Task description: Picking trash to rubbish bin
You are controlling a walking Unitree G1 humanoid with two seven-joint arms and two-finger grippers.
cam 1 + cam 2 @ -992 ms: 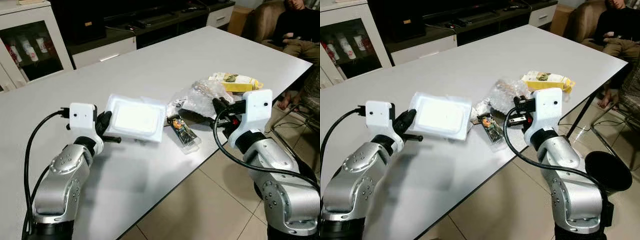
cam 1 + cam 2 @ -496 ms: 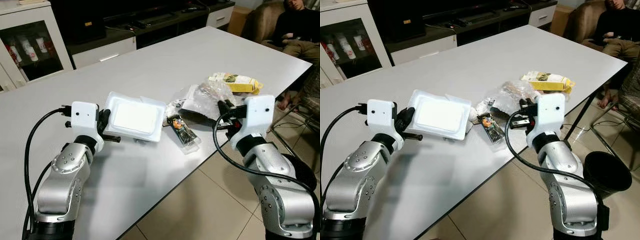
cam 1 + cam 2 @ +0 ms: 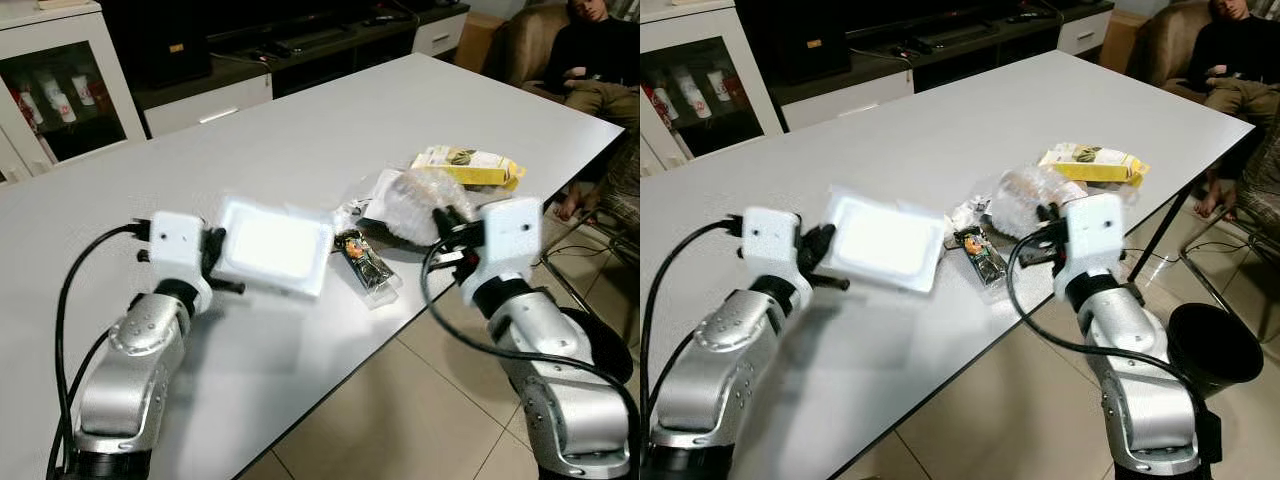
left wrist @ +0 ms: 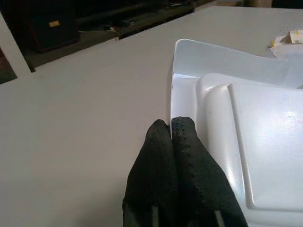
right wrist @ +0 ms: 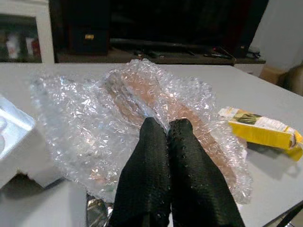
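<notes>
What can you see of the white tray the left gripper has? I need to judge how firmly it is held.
The white tray is a shallow, glossy, moulded plastic piece with a raised centre panel and a flat rim. The left gripper is shut on its rim at one edge, fingers pressed together. It looks tilted and lifted above the grey table, blurred in the head views. Nothing else visibly touches it.

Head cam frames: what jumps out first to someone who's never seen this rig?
Both grippers are already shut on trash over the white table: the left gripper pinches the rim of a white foam tray, and the right gripper clamps a crumpled sheet of clear bubble wrap. Between them lies a small dark snack wrapper, with a yellow packet near the table's right edge and a black rubbish bin on the floor to the right.
</notes>
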